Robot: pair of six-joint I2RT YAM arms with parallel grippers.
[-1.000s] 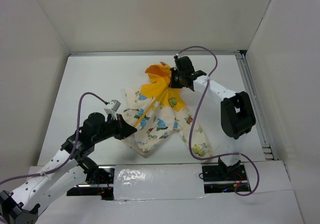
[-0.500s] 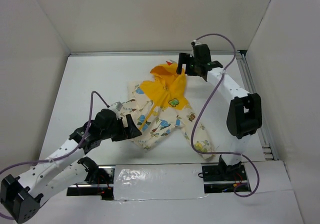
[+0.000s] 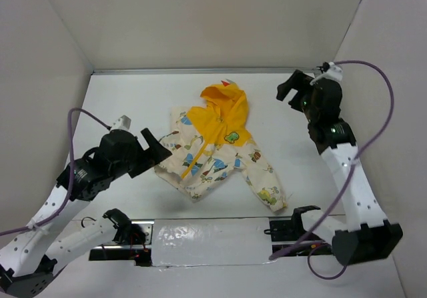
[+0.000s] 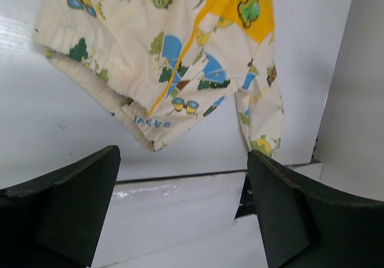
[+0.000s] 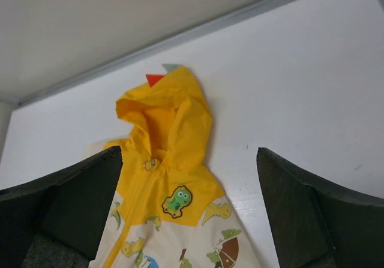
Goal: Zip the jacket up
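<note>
The jacket (image 3: 213,148) lies flat on the white table, cream with cartoon prints, its yellow hood (image 3: 224,101) pointing to the far side. Its yellow zip (image 5: 129,214) runs closed up to a ring pull (image 5: 148,165) at the collar. My left gripper (image 3: 156,147) hovers open just left of the hem (image 4: 141,133), nothing between its fingers (image 4: 66,208). My right gripper (image 3: 292,87) hangs open, raised to the right of the hood (image 5: 168,112) and apart from it. In the left wrist view the jacket (image 4: 180,46) fills the top.
White walls close in the table at the back and both sides. A metal rail (image 3: 339,128) runs along the right edge. A glossy taped strip (image 3: 213,235) lies at the front between the arm bases. Purple cables (image 3: 380,121) loop from each wrist.
Both grippers have opened and let go of the jacket. The left one drew back to the left, the right one rose and swung right. The jacket has settled flat.
</note>
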